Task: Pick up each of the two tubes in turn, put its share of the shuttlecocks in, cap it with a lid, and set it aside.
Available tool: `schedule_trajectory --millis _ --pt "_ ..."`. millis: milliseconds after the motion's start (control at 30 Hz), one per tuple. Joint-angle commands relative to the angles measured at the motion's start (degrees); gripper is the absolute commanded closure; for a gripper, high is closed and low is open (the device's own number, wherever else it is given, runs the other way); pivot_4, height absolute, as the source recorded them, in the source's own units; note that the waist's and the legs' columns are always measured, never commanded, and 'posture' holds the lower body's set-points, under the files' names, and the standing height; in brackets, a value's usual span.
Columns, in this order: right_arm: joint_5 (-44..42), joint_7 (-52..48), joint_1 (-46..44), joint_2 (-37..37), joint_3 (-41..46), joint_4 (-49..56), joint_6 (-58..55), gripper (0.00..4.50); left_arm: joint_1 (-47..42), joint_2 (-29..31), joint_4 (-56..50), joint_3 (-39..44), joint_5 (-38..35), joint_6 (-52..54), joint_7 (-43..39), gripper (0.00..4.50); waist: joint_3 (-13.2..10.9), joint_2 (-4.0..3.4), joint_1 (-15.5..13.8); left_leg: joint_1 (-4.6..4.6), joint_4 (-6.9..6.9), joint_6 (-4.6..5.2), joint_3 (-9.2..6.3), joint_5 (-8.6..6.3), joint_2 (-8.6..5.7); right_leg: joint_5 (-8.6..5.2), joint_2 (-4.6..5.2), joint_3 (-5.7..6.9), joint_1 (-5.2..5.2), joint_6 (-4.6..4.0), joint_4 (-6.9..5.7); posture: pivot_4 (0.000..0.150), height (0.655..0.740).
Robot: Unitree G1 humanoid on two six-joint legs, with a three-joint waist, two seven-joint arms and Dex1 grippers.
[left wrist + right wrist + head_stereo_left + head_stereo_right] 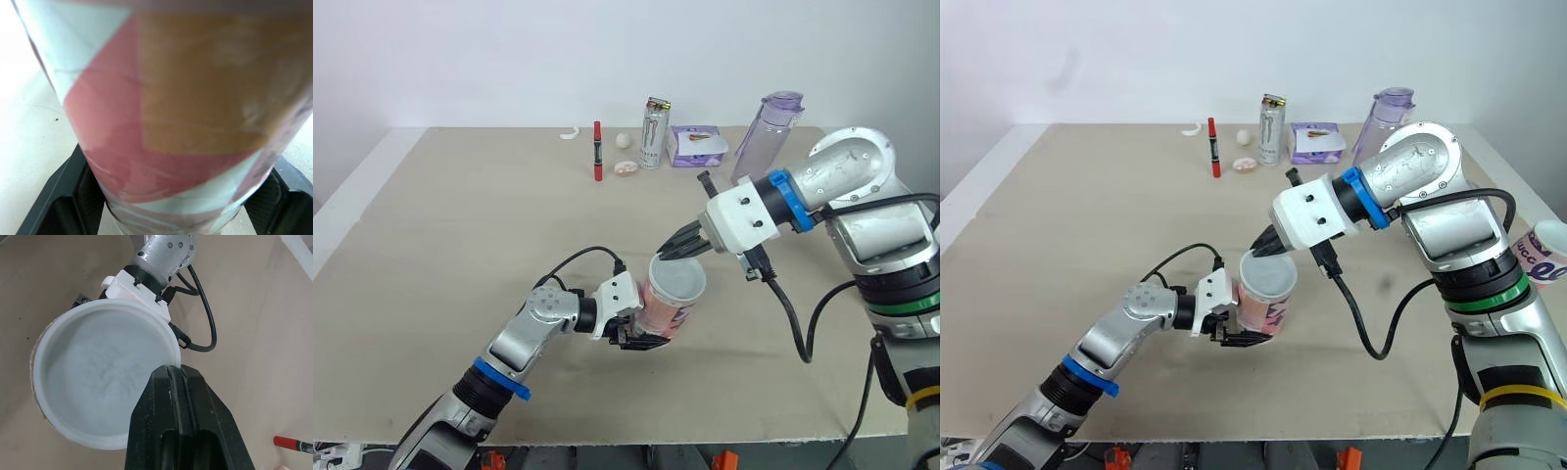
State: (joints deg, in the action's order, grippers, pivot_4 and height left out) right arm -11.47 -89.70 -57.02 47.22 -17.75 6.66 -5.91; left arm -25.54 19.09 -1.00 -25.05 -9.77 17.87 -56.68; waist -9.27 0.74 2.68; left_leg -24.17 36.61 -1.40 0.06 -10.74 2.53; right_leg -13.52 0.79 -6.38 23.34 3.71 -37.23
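- Beige table [460, 245] under a plain white wall carries all the things.
- My right claw [670, 253] has its two fingers pressed together with nothing between them. The tips rest at the rim of the white lid [677, 277].
- The lid sits on the mouth of the tube [664, 308].
- My left claw [641, 339] is clamped around the lower part of this tube. In the left wrist view its black fingers [68, 196] stand on both sides of the pink and white wall.
- The tube is near the middle of the table and is tilted. I cannot tell if its bottom touches the table.
- I judge the step in hand is the capping. I cannot tell if the lid is seated all around, and the inside of the tube is hidden.
- The next move calls for an even push on the rim while the left claw holds the tube firm. After that the tube can go aside.
- What looks like the second tube [1545, 250] is at the right edge, well apart.
- A red marker [597, 150], a can [654, 132] and a bottle [766, 132] stand along the far edge.
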Motion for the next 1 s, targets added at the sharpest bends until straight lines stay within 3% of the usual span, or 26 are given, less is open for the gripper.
schedule_trajectory --millis 33,533,700,1000 --pt "0.2 -1.8 -0.9 0.8 0.6 0.6 0.9 4.46 1.7 2.1 3.2 -1.5 3.5 2.0 1.0 1.04 0.0 0.00 0.0 0.00 0.00 0.00 0.00 0.00 0.00 0.00 0.00 0.00 0.00 0.00 0.00 0.150 0.7400" --pt "0.4 -2.0 0.4 0.7 -0.1 0.5 2.2 4.46 1.8 2.1 3.2 -1.3 3.4 2.0 1.2 1.04 0.0 0.01 0.0 0.00 0.00 0.00 0.00 0.00 0.01 -0.01 0.00 0.00 0.01 -0.01 0.00 0.150 0.7400" --pt "0.4 -0.6 -0.2 -0.1 0.9 -0.3 2.6 2.73 2.0 2.3 3.1 -1.2 3.4 2.1 1.3 1.04 0.0 0.05 0.0 0.01 -0.01 0.00 0.00 0.00 0.02 -0.01 -0.01 0.00 0.01 -0.02 0.00 0.150 0.7400" --pt "-4.4 2.1 -3.5 0.6 6.1 -1.1 -5.5 2.73 1.7 2.3 3.4 -0.8 3.3 2.2 1.2 1.04 0.0 0.06 0.0 0.01 -0.02 0.00 0.01 0.00 0.03 0.00 -0.01 0.00 0.02 -0.06 0.00 0.150 0.7400"
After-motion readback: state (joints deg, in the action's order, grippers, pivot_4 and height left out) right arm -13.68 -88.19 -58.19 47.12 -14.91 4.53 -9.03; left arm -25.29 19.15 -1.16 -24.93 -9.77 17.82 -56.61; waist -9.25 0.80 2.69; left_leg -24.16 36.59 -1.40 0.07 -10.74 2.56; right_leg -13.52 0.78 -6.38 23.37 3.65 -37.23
